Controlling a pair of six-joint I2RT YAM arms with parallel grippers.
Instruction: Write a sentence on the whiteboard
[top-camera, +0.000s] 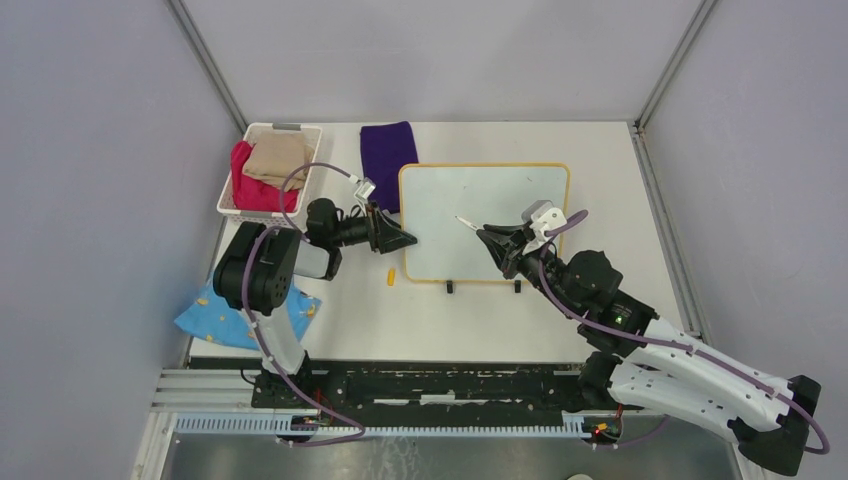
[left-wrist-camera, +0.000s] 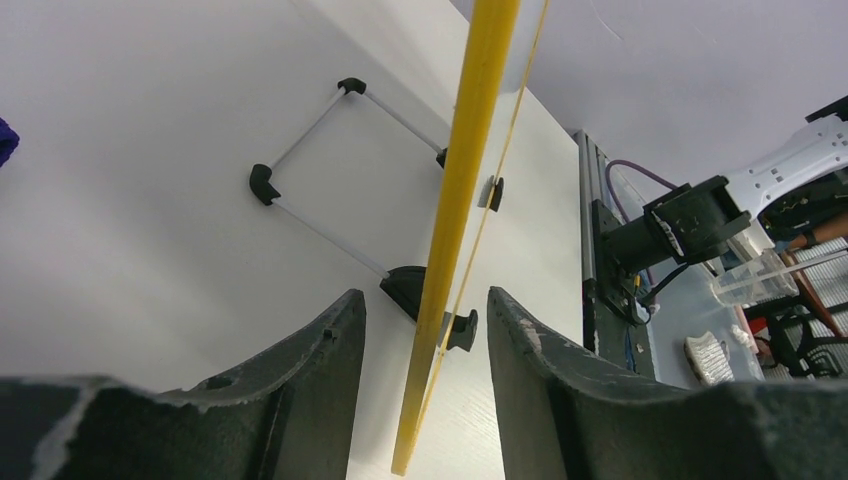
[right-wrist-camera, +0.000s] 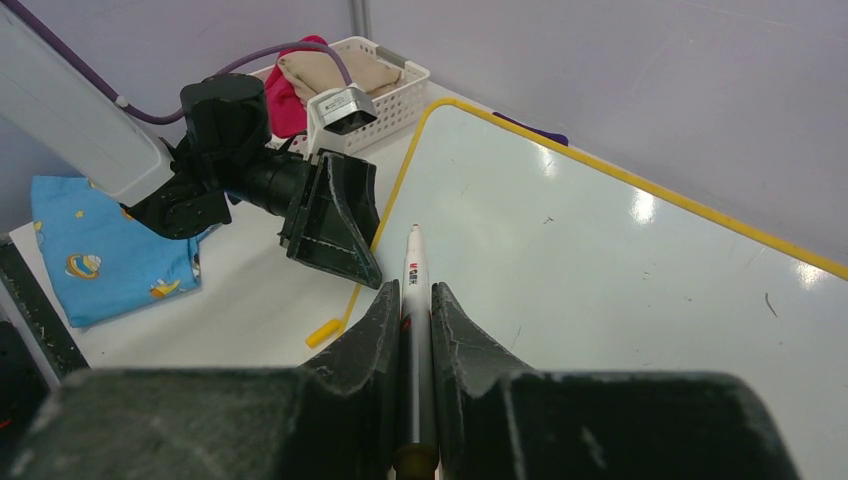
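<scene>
The whiteboard (top-camera: 500, 205) stands propped on its feet near the middle of the table, toward the far edge. Its white face is bare: no stroke of the sentence shows in any view (only a few faint specks). The right gripper (top-camera: 484, 234) is clamped on a white marker (right-wrist-camera: 415, 262), whose tip points out over the board's left half; I cannot tell whether it touches. The left gripper (top-camera: 412, 240) straddles the board's left edge, jaws partly open with the yellow frame (left-wrist-camera: 455, 200) between them and a gap on either side, gripping nothing. A small yellow piece (top-camera: 391, 275), likely the cap, lies by the board's near-left corner. Preparation looks nearly done, with the left gripper still to close on the frame, and all the writing remains.
</scene>
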